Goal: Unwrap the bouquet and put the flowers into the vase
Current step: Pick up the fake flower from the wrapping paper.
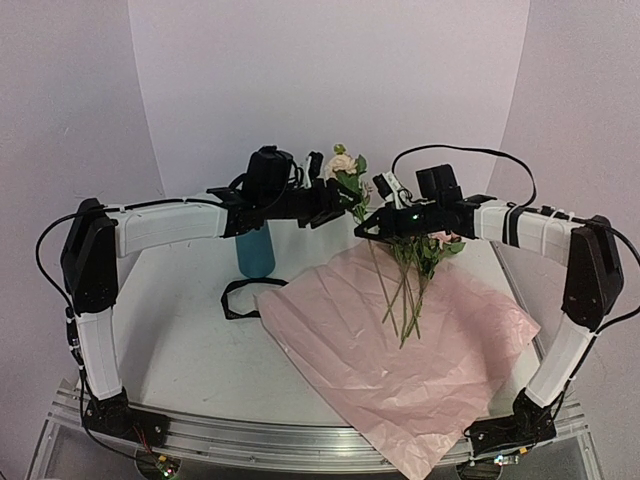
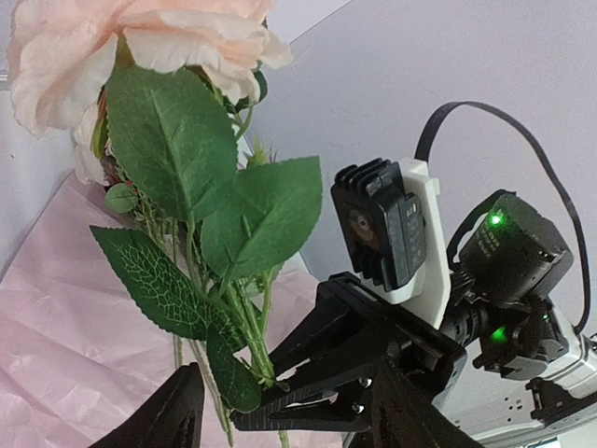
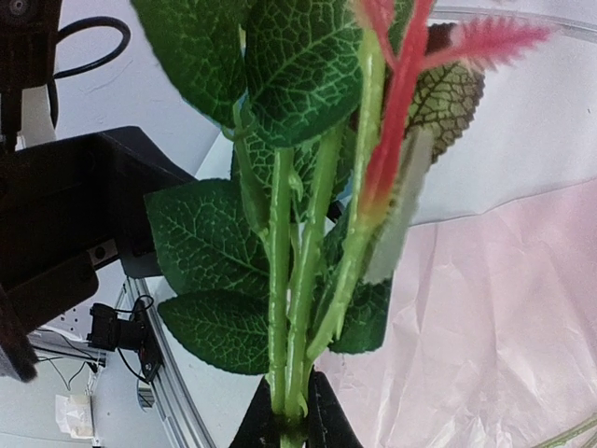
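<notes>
My right gripper [image 1: 364,224] is shut on the stems of the flowers [image 1: 345,166] and holds them upright above the table. The long green stems [image 1: 404,300] hang below it over the spread pink paper. In the right wrist view the stems [image 3: 294,280] are pinched between its two dark fingers [image 3: 259,425]. My left gripper [image 1: 340,198] is level with the leaves just left of the flowers. In the left wrist view it is open [image 2: 280,422], and the leafy stems [image 2: 244,345] under a pale pink rose [image 2: 93,56] stand between its fingers. The teal vase [image 1: 256,252] stands behind the left forearm, its rim hidden.
The lilac-pink wrapping paper [image 1: 400,350] lies flat over the table's right half, reaching past the front edge. A loose black ribbon [image 1: 240,297] lies in front of the vase. The right wrist camera housing [image 2: 382,229] is close to the left fingers.
</notes>
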### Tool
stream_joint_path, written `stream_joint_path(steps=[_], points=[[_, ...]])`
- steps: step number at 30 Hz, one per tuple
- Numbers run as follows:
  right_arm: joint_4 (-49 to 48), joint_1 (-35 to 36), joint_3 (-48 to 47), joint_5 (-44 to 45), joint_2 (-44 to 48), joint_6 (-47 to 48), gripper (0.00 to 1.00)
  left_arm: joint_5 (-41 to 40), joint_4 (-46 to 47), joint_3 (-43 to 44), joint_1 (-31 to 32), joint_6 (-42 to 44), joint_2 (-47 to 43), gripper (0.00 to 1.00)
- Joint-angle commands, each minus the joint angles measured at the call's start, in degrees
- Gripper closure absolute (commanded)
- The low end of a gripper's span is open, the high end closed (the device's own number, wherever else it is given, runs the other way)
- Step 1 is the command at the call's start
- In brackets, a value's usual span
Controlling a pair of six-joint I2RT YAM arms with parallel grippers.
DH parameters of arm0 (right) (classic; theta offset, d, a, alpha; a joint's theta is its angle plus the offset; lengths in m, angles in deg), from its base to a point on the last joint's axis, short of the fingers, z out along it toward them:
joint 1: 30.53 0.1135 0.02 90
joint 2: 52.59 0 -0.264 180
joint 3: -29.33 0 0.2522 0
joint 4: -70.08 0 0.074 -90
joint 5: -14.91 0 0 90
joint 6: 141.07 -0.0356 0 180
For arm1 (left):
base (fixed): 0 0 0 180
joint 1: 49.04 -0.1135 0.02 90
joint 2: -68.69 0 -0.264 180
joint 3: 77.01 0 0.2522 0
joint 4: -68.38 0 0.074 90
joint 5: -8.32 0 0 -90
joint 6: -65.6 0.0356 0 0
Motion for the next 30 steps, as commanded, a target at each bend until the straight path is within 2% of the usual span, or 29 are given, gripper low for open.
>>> stream_joint_path(steps=[1, 12, 17, 21, 30], points=[[-1.7, 0.1, 0.1, -3.7, 3.6, 0.2, 0.96, 2.1, 4.8, 2.0, 0.1, -3.6, 0.6, 0.40], [-1.8, 0.0, -1.3, -6.0, 2.9, 0.1, 0.95, 2.9, 4.9, 4.2, 0.1, -5.9, 3.8, 0.38], [-1.8, 0.1, -1.7, -7.3, 2.5, 0.1, 0.95, 3.3, 4.9, 6.2, 0.1, -5.7, 5.3, 0.42], [-1.8, 0.1, -1.8, -8.6, 2.1, 0.2, 0.95, 3.1, 4.9, 6.7, 0.0, -5.7, 5.9, 0.49], [-1.9, 0.1, -2.5, -9.5, 1.2, 0.3, 0.94, 3.1, 4.9, 7.2, -0.1, -5.6, 6.4, 0.71]])
